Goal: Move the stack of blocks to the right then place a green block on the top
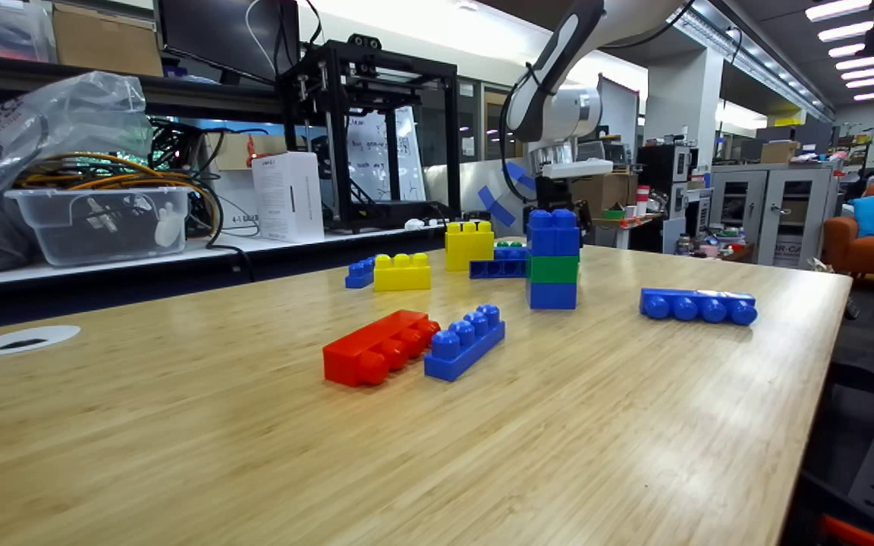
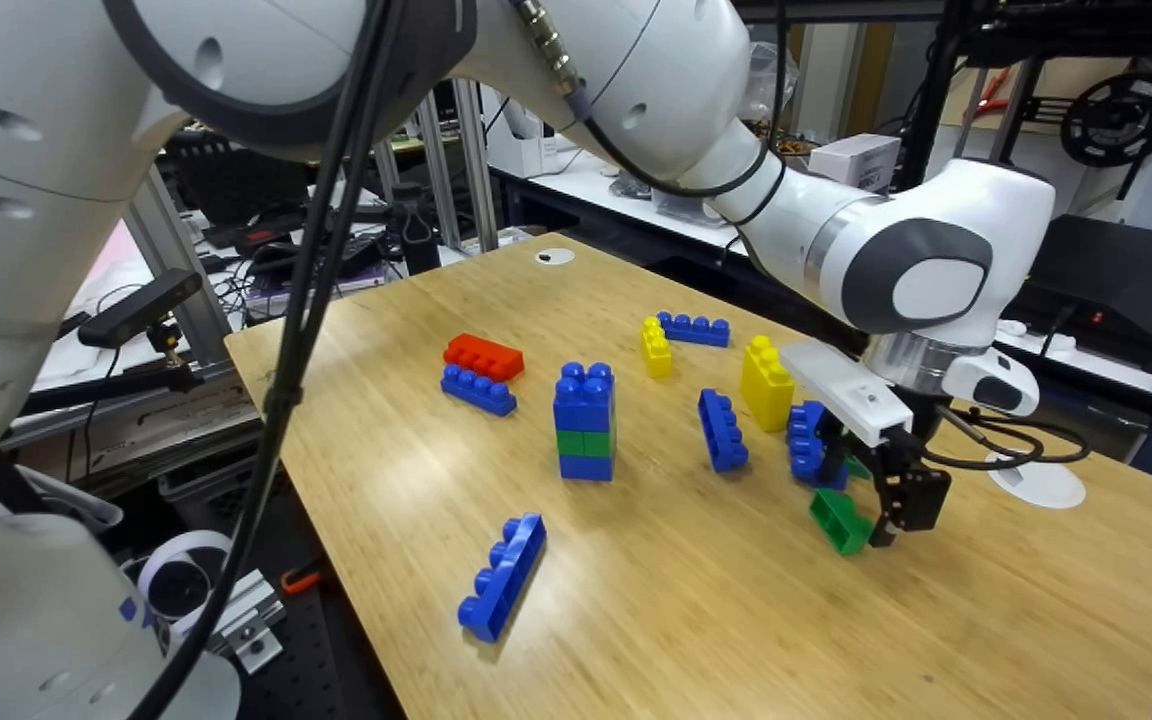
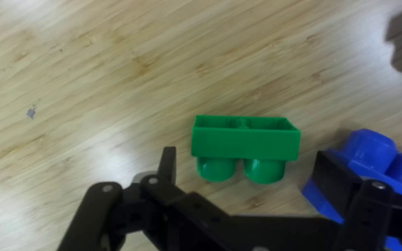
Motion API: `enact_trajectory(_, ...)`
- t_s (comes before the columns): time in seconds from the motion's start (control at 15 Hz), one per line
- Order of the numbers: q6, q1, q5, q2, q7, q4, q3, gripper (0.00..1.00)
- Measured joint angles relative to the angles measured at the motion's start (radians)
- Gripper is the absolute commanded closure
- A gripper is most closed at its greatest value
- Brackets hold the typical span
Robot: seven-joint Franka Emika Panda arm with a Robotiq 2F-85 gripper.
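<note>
On a light wooden table (image 2: pixel 696 620) are one stack of blocks (image 2: pixel 584 425), two yellow bricks (image 2: pixel 767 388), one red brick (image 2: pixel 483 354), five loose blue bricks (image 2: pixel 504 578) and at least one loose green block (image 3: pixel 244 143). The stack stands upright, blue over green over blue, between the red brick and the gripper (image 3: pixel 245 157) in an exterior view. The small green block lies on its side in the wrist view, hollow underside and two studs showing. The gripper is spread wide, its fingers either side of the block, apart from it. One finger partly covers a blue brick (image 3: pixel 370 150); whether they touch is unclear.
</note>
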Motion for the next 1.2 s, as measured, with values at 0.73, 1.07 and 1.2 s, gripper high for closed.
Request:
enact_trajectory(0.73, -0.120, -0.028, 0.016, 0.004, -0.050, 0.038, 0.026, 0.00)
enact_trajectory(1.07, -0.147, -0.028, 0.016, 0.011, -0.050, 0.061, 0.028, 0.00)
enact_trajectory(1.2, -0.163, -0.028, 0.016, 0.018, -0.050, 0.079, 0.029, 0.00)
